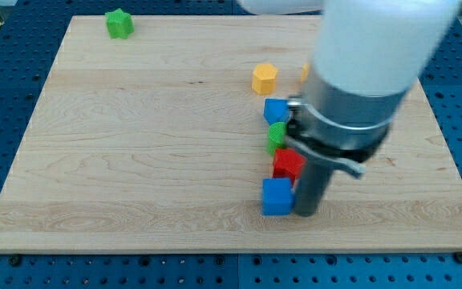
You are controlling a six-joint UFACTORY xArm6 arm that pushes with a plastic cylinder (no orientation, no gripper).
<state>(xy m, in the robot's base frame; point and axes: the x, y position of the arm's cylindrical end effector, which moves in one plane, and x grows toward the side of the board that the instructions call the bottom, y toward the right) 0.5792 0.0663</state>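
Observation:
My rod comes down from the large white and grey arm at the view's upper right, and my tip (305,213) rests on the wooden board (135,160) right beside a blue cube (277,197), touching its right side or very nearly. Just above that cube lies a red block (288,164), partly hidden by the arm. Higher in the same column sit a green block (277,135) and a second blue block (275,110). A yellow hexagonal block (265,79) lies above them.
A green star-like block (119,23) sits near the board's top left corner. An orange-yellow sliver of another block (304,73) peeks out beside the arm. Blue perforated table surrounds the board.

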